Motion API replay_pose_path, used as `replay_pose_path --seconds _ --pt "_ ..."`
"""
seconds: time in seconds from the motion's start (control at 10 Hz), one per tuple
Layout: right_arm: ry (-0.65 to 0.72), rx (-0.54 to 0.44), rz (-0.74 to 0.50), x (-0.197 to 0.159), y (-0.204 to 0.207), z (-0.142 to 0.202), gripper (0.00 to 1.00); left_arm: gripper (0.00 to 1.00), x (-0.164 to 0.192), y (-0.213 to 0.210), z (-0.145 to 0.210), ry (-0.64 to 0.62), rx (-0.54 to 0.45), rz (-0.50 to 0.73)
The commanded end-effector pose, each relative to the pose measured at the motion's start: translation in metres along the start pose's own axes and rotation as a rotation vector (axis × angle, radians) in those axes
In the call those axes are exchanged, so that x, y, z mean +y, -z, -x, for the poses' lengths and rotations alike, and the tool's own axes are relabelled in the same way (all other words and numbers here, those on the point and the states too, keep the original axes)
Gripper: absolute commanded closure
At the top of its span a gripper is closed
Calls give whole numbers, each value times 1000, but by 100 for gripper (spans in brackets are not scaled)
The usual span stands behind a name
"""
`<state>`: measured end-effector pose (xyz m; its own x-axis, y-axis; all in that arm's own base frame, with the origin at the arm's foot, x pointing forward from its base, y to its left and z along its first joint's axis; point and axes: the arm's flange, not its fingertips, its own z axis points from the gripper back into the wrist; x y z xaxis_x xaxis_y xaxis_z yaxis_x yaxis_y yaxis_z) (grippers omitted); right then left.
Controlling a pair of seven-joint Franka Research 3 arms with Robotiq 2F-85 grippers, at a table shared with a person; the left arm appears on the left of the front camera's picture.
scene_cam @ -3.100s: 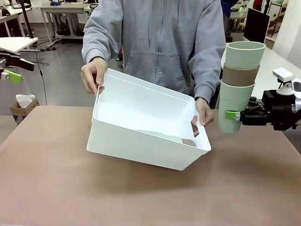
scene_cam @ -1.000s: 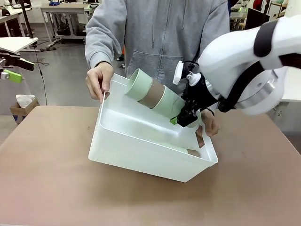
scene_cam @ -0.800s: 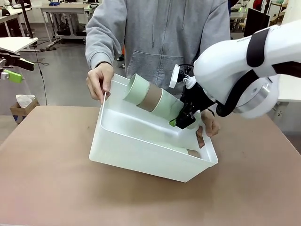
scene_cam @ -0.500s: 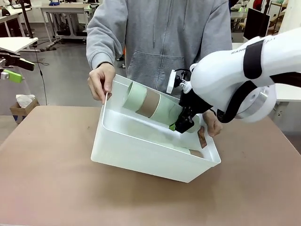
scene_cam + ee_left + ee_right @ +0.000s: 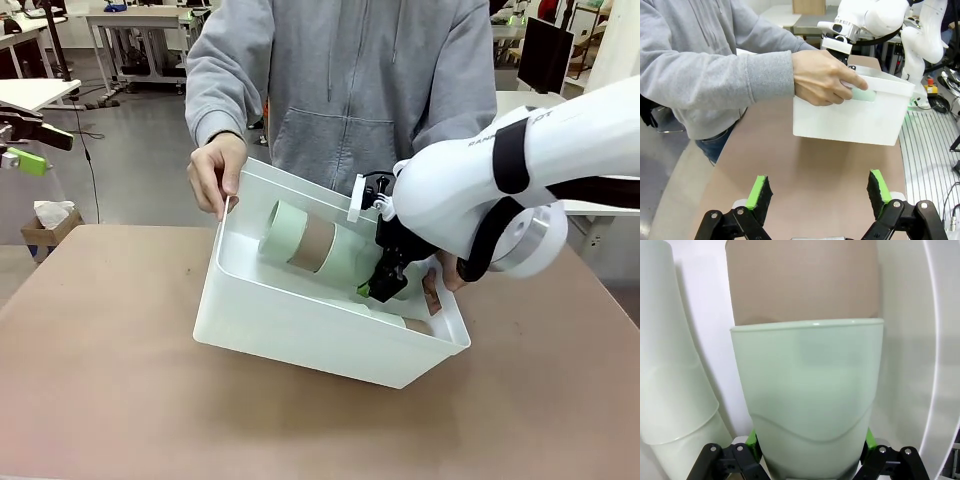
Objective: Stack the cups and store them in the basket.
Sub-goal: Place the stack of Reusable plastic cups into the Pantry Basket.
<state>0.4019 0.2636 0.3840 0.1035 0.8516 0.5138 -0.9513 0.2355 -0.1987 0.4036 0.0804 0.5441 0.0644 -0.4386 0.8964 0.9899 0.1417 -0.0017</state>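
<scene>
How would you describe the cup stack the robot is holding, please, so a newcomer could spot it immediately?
Find the white basket the person tilts above the brown table. Inside, the right pincer is shut on a stack of cups lying on its side. It has a tan band between mint cups, and the pincer's grip sets it apart from the other cups beside it.

The right arm point(image 5: 500, 190) is glossy white with rounded joints, black bands and small grey lettering. Its gripper point(image 5: 383, 287) is black with green pads. The left gripper point(image 5: 817, 192) matches: black links, silver screws, green pads. The person point(image 5: 340, 90) wears a grey hoodie with drawstrings, a pouch pocket and ribbed cuffs.
</scene>
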Motion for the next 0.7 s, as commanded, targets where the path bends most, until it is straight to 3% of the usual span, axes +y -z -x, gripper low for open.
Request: replay_pose_path --seconds 0.0,0.4,0.5,0.6 --pt "6 -8 29 -7 7 -8 15 0 -2 0 -3 -1 -8 3" --pt "0 -21 21 -8 10 -5 15 0 -2 0 -3 -1 -8 3" --pt "-1 -23 19 -8 10 -4 13 0 -2 0 -3 -1 -8 3" --pt "-2 -33 23 -8 8 -2 0 0 -2 0 -3 -1 -8 3"
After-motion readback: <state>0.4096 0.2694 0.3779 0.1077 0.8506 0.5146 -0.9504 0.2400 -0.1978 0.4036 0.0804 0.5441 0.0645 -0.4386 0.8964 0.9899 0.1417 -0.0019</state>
